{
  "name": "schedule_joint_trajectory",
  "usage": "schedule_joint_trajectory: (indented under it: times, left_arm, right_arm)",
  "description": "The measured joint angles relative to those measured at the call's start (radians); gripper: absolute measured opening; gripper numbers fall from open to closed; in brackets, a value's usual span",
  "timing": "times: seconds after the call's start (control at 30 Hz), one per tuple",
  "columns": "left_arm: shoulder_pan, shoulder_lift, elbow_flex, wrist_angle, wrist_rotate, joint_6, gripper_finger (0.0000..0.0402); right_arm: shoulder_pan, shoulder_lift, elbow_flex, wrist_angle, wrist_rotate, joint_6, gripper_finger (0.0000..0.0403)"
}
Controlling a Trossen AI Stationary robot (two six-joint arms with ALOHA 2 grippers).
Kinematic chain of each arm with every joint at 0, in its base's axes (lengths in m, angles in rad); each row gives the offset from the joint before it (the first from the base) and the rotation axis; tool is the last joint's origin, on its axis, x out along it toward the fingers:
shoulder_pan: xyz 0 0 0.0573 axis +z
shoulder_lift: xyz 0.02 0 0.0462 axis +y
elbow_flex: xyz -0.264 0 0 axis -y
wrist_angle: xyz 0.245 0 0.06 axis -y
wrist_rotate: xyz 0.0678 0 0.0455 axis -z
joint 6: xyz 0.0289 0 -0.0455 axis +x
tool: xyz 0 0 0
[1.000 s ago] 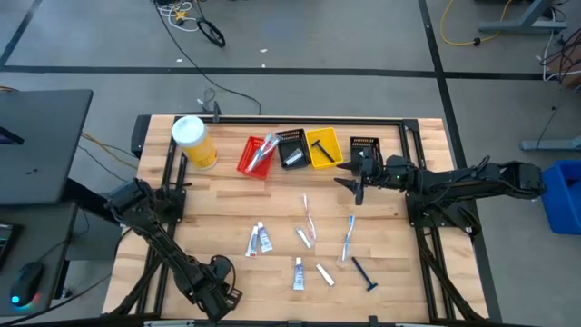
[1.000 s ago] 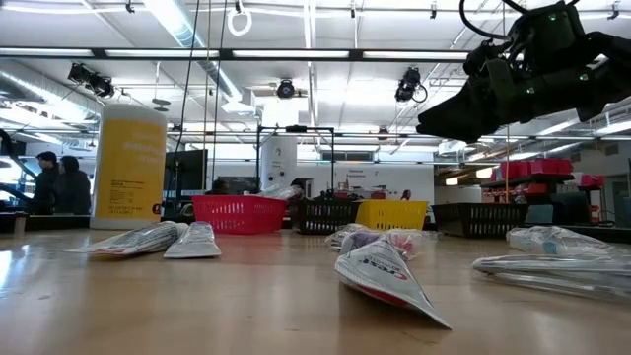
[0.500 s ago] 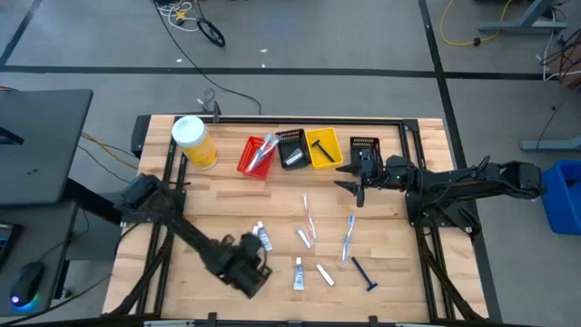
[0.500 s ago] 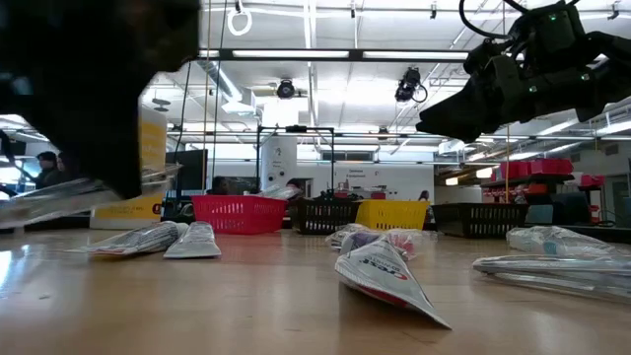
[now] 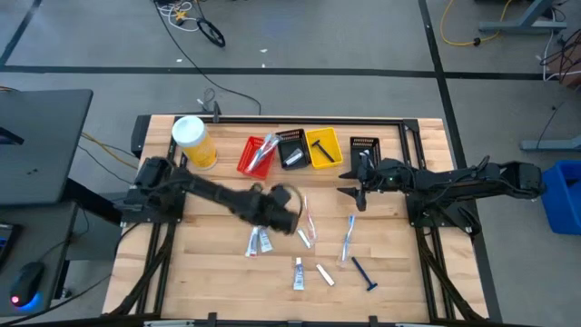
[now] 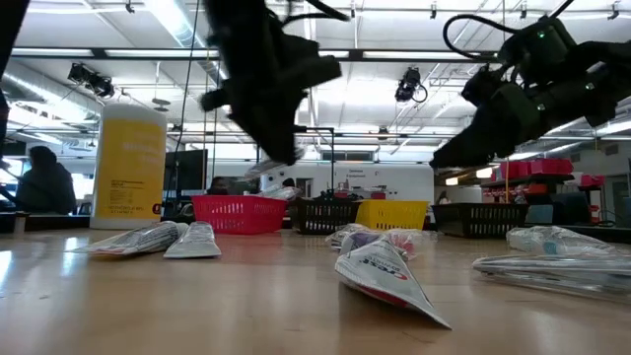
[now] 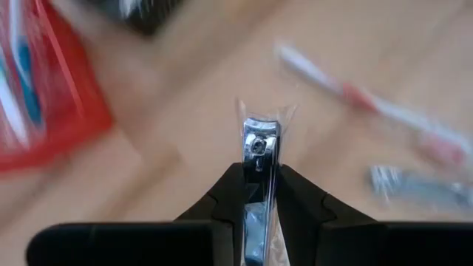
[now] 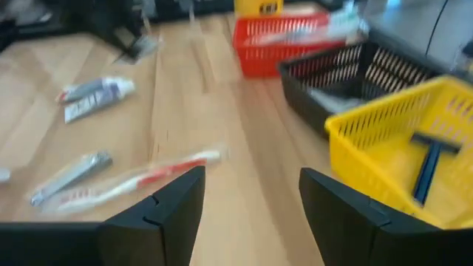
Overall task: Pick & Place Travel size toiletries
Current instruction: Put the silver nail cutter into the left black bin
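At frame centre in the high view, the left pincer [image 5: 289,207] grips a wrapped nail clipper [image 7: 259,151] above the desk [image 5: 218,272]. Tubes [image 5: 260,240] lie below it. Right of centre, the right pincer [image 5: 358,184] hangs wide, empty, below the yellow bin [image 5: 322,148].

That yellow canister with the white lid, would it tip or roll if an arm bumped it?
The yellow canister stands upright and tall for its base, so a knock near its white lid would probably tip it. Its round body suggests it would then roll across the table. Its weight can't be judged.
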State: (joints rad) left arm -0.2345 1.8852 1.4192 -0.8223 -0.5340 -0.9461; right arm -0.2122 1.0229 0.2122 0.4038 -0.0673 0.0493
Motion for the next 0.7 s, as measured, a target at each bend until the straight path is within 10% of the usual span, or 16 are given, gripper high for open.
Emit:
schedule_joint_trajectory:
  times: [0.7]
  left_arm:
    - [0.449, -0.001, 0.055, 0.350, 0.096, 0.651, 0.0066]
  right_arm:
    - [0.087, 0.000, 0.000, -0.020, 0.019, 0.093, 0.0251]
